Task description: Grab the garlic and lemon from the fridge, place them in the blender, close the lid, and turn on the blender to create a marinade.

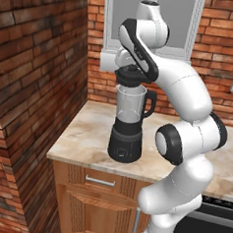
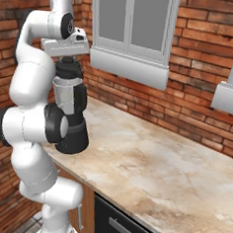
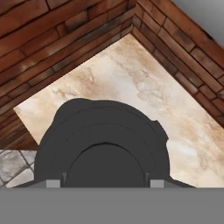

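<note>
Red brick walls frame a marble counter (image 1: pixel 87 136) in a simulated kitchen; one blender (image 1: pixel 129 124) stands near the counter's front edge above a wooden cabinet (image 1: pixel 95 201), its clear jar rising from a squat black base; the single black lid (image 1: pixel 128 75) sits at the jar mouth, directly beneath the arm's gripper (image 1: pixel 130 67); from the hand view the lid (image 3: pixel 103 148) looms dark and round, the two finger tips flanking its raised knob, seemingly pinching it, though contact cannot be confirmed; the step appears to be seating the lid; doing it well likely means keeping the cap level and centred over the rim, pressing straight down, then releasing without tilting the jar; two windows overlook the scene.
</note>
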Motion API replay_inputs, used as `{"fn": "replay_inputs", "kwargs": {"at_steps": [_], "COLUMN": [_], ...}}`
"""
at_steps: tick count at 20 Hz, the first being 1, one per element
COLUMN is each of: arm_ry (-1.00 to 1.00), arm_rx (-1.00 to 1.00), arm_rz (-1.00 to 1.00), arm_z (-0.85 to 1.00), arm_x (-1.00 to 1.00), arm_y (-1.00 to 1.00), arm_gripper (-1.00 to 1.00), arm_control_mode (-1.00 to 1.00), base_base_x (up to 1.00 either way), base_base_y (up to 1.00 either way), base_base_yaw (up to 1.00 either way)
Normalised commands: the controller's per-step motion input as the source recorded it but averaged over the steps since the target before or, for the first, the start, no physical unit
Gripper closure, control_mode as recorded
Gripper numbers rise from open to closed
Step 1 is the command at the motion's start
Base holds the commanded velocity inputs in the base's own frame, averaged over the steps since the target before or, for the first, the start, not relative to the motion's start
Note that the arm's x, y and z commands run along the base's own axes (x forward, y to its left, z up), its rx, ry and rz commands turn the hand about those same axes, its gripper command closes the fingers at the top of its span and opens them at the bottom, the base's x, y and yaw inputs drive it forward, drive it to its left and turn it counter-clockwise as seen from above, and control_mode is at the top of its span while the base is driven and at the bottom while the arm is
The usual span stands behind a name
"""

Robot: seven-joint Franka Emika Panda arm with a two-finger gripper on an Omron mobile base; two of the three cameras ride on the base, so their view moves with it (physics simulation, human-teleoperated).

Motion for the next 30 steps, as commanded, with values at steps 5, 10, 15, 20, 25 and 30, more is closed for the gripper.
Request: {"fn": "replay_inputs", "kwargs": {"at_steps": [5,10,15,20,25,30], "arm_ry": [-0.03,0.00,0.00,0.01,0.15,0.23], "arm_rx": [0.00,0.00,0.00,0.00,0.00,0.00], "arm_rz": [0.00,0.00,0.03,0.05,0.03,0.01], "arm_z": [-0.29,-0.30,-0.34,-0.14,-0.05,-0.54], "arm_x": [-0.01,-0.01,-0.34,-0.35,-0.05,0.01], "arm_y": [-0.05,-0.18,-0.16,-0.11,-0.03,0.00], "arm_gripper": [1.00,1.00,1.00,1.00,1.00,1.00], "arm_control_mode": [-1.00,-1.00,-1.00,-1.00,-1.00,-1.00], "base_base_x": [0.00,0.00,0.00,0.00,0.00,0.00], "base_base_y": [0.00,0.00,0.00,0.00,0.00,0.00], "base_base_yaw": [0.00,0.00,0.00,0.00,0.00,0.00]}}
